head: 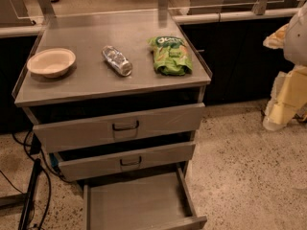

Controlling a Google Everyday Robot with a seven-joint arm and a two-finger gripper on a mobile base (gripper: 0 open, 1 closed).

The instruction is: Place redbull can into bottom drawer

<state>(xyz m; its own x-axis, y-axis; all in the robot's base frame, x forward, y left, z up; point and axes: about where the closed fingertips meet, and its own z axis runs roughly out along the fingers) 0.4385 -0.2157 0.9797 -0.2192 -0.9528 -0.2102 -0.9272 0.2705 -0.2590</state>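
Observation:
The redbull can (117, 60), slim and shiny silver, lies on its side on the grey cabinet top (96, 80), between a bowl and a green bag. The bottom drawer (136, 202) is pulled out wide, and its flat grey floor is bare. My gripper (280, 104) hangs at the right edge of the camera view, out over the floor. It is well to the right of the cabinet and touches nothing.
A beige bowl (51, 62) sits at the top's left and a green snack bag (171, 55) at its right. The two handled drawers (125, 126) above stand slightly out. Black cables (29, 195) run along the floor at the left.

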